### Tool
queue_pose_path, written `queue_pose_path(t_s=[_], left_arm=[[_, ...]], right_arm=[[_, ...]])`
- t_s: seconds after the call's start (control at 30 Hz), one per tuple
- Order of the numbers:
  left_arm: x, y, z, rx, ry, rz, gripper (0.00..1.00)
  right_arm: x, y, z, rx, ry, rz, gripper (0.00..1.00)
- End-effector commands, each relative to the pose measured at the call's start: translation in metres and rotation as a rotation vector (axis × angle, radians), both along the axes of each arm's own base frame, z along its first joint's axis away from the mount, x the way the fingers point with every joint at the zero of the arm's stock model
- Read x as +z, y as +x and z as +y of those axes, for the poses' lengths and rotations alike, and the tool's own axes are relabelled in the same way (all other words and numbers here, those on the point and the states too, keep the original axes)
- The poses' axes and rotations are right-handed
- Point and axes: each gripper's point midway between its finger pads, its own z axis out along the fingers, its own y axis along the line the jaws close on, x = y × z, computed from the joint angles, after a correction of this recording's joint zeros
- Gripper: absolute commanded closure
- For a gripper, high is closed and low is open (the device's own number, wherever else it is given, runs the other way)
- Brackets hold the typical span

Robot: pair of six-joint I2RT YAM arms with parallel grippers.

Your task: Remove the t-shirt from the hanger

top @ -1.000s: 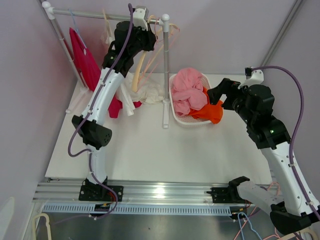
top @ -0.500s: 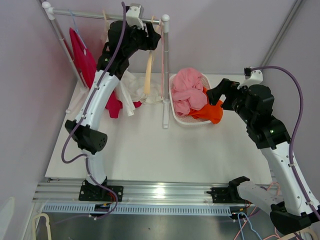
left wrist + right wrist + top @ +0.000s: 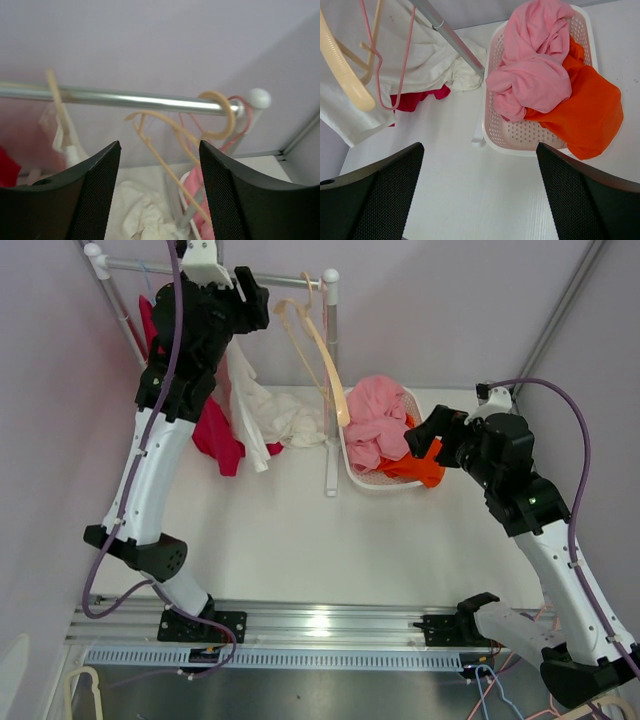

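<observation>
A bare cream hanger [image 3: 322,350] hooks on the rail [image 3: 290,281] near its right post and slants out to the right; its hook [image 3: 220,116] shows in the left wrist view. The white t-shirt [image 3: 268,412] is off that hanger and droops from under the rail onto the table, its top hidden behind my left arm. My left gripper [image 3: 250,298] is open just left of the hanger, level with the rail, nothing between its fingers [image 3: 160,146]. My right gripper [image 3: 425,435] hovers open over the table by the basket [image 3: 480,148].
A white basket [image 3: 352,465] right of the rack's post [image 3: 331,390] holds a pink garment [image 3: 378,420] and an orange one [image 3: 425,465]. A red shirt [image 3: 213,435] hangs at the rack's left end. A thin pink hanger [image 3: 395,65] hangs beside the cream one.
My left gripper opened, let go of the cream hanger and drew up and to the left. The hanger swung out to the right, bare. The right arm shifted slightly.
</observation>
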Motion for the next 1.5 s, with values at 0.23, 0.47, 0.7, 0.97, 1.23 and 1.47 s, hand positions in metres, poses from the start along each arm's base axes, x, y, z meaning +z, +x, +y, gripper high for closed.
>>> queue_pose_path(t_s=[0.23,0.47,0.7,0.97,1.23,1.47], left_arm=[[-0.05,0.052,0.071,0.332,0.024,0.142,0.33],[-0.059,0.084,0.085,0.439,0.05,0.101,0.36],[-0.075,0.117,0.1,0.483,0.03,0.093,0.55],[-0.078,0.138,0.112,0.471,0.008,0.062,0.91],[-0.035,0.115,0.104,0.326,-0.064,0.001,0.99],[0.02,0.059,0.102,0.265,-0.102,-0.09,0.99]], right_arm=[[0.023,-0.004,0.01,0.05,0.044,-0.066,0.0],[0.028,0.0,0.005,0.028,0.021,-0.075,0.0],[0.031,0.006,-0.001,-0.002,-0.008,-0.092,0.01],[0.036,0.008,0.001,0.005,-0.004,-0.097,0.0],[0.03,0.005,0.002,0.014,-0.005,-0.078,0.01],[0.032,0.002,0.006,0.024,0.017,-0.083,0.01]])
